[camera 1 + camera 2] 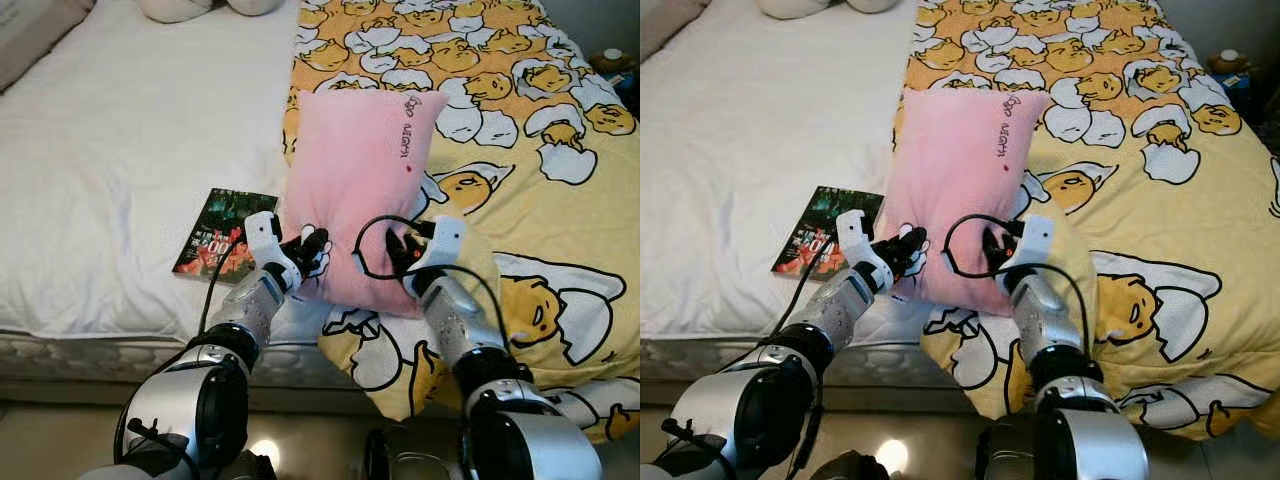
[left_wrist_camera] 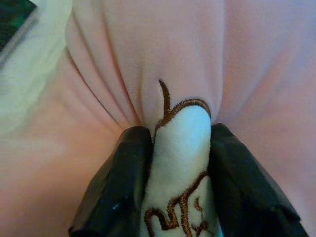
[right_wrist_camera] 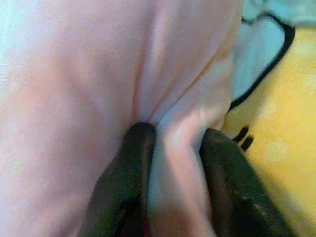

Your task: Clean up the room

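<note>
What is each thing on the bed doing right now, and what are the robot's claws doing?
Pillow: pink, near edge pinched by both claws.
Left claw: shut on the pillow's near left corner.
Right claw: shut on a fold of the pillow.
Book: closed, flat on the white sheet.
Blanket: yellow, spread over the bed.

The pink pillow was soft, matt plush cloth, creased into folds where black fingers with a smooth, slightly glossy plastic look pinched it. A white patch with brown embroidered thread showed between them. The book to its left had a glossy paper cover. The yellow printed blanket looked like smooth matt fabric; the white sheet was rumpled cloth. The arms were shiny silver metal.
</note>
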Tool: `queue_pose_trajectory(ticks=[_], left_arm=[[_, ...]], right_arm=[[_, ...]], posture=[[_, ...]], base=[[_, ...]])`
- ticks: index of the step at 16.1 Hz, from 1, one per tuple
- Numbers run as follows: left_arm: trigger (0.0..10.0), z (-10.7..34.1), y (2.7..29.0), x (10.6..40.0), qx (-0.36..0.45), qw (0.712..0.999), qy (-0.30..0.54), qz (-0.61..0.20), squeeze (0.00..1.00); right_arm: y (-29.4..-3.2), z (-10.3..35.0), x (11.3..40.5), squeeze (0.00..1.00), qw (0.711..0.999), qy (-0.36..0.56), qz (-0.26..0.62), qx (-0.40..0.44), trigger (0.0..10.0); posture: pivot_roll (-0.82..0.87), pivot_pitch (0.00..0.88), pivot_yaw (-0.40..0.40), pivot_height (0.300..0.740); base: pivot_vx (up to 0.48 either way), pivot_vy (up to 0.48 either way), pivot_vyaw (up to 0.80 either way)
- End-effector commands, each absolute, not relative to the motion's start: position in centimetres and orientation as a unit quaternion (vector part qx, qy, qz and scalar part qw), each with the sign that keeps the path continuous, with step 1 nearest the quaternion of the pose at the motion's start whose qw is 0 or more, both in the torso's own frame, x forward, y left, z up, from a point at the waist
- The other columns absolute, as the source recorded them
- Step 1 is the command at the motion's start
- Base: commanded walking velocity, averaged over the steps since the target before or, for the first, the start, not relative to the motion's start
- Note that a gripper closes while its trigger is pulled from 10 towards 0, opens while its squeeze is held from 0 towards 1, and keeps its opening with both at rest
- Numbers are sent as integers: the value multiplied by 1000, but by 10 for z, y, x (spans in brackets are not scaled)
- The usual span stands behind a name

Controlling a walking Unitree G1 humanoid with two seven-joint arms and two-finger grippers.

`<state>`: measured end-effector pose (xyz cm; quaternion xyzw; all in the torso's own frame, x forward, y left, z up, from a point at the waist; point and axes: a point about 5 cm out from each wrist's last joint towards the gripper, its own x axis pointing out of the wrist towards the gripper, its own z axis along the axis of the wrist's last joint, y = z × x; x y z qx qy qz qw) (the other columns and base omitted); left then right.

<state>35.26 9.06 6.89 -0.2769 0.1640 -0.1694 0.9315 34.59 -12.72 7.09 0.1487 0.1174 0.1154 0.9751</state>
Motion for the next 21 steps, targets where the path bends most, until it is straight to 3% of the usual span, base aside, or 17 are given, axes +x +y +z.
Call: queue_pose_trajectory(ticks=[1,5,14,16,17,20,21], left_arm=[[0,65,94,352,-273,933,179,-150,0],[0,69,108,356,-360,911,165,-119,0],[0,137,115,385,-397,898,33,-184,0],[0,165,118,393,-358,910,-16,-207,0],[0,178,119,394,-294,929,-44,-221,0],[0,193,127,395,-212,949,-84,-217,0],[0,204,135,392,-164,958,-120,-201,0]], right_arm=[[-122,68,342,0,978,119,128,113,0],[-127,71,340,0,980,104,120,120,0],[-133,146,359,63,986,-33,133,97,0],[-134,176,366,75,984,-78,130,94,0],[-133,191,369,71,983,-103,133,74,0],[-138,209,374,75,983,-131,124,43,0],[-152,220,373,67,983,-153,96,14,0]], posture=[[-243,114,54,703],[-220,97,57,703],[-210,0,58,703],[-213,0,63,703],[-216,0,68,703],[-215,0,75,703],[-206,0,77,703]], base=[[0,0,0],[0,0,0],[0,0,0],[0,0,0],[0,0,0],[0,0,0],[0,0,0]])
